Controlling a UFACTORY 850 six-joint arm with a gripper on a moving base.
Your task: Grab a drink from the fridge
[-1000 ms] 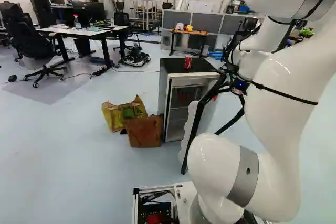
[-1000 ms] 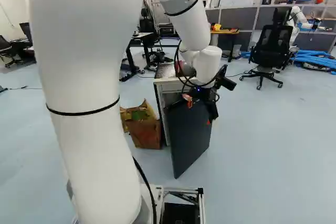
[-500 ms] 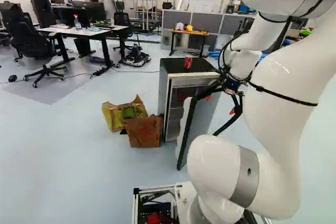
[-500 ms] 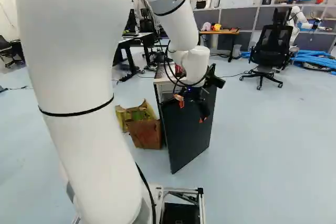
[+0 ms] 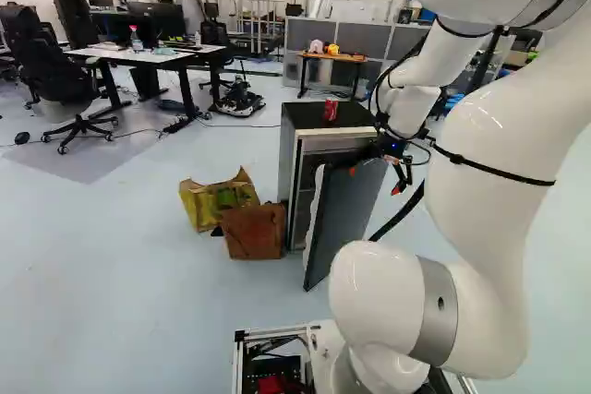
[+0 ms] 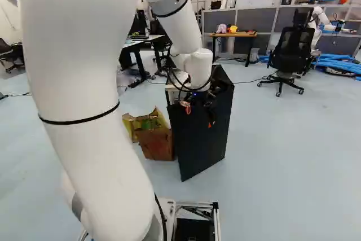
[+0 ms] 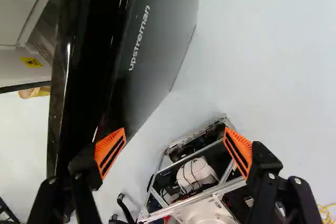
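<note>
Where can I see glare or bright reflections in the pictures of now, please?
Left base view: small highlights on the white arm; wrist view: thin bright streaks along the glossy black edge of the fridge door; right base view: the door's dark face shows no clear glare.

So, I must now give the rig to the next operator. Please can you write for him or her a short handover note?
Gripper: open, nothing held, one finger by the edge of the fridge door; contact cannot be told.
Things: red can stands on top of the fridge; door is ajar.
Done: the can is outside the fridge; whether it came from inside is not shown.
Left: if that can is the wanted drink, probably only shutting the door; otherwise a drink must still be taken out.
</note>
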